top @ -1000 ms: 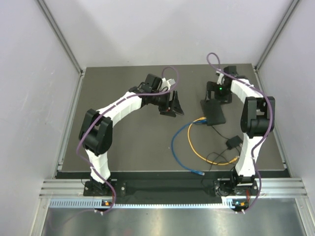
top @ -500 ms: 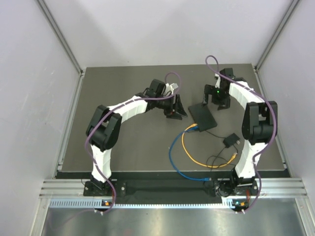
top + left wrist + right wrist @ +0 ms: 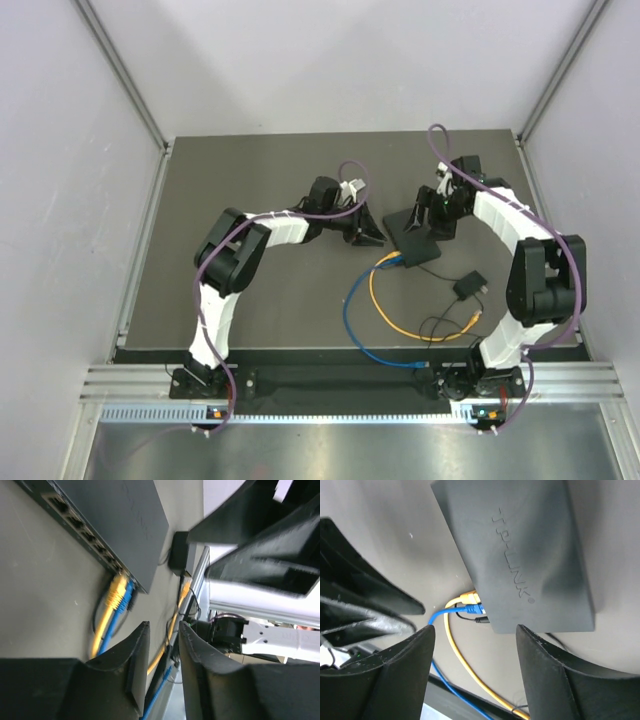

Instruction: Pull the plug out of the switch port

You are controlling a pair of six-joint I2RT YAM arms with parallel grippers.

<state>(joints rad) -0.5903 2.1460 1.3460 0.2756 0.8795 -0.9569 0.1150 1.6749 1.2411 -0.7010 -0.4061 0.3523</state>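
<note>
Nothing pulled yet: the plugs [image 3: 469, 598] sit in the switch [image 3: 520, 555] at 7 o'clock. My left claw [image 3: 163, 626] and right claw [image 3: 474, 630] are loose, empty.

1. The switch [image 3: 415, 240] lies on the table [image 3: 260, 290], right of centre.
2. Two plugs [image 3: 391, 261] sit side by side at its near-left corner.
3. The adapter [image 3: 470, 286] lies nearer, to the right.
4. The left gripper [image 3: 367, 237] is just left of the switch, and the right gripper [image 3: 436, 218] is over its far end.

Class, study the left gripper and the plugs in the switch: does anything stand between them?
Nothing visible does. In the left wrist view only bare table lies between the left gripper and the yellow plug and blue plug seated in the switch.
</note>
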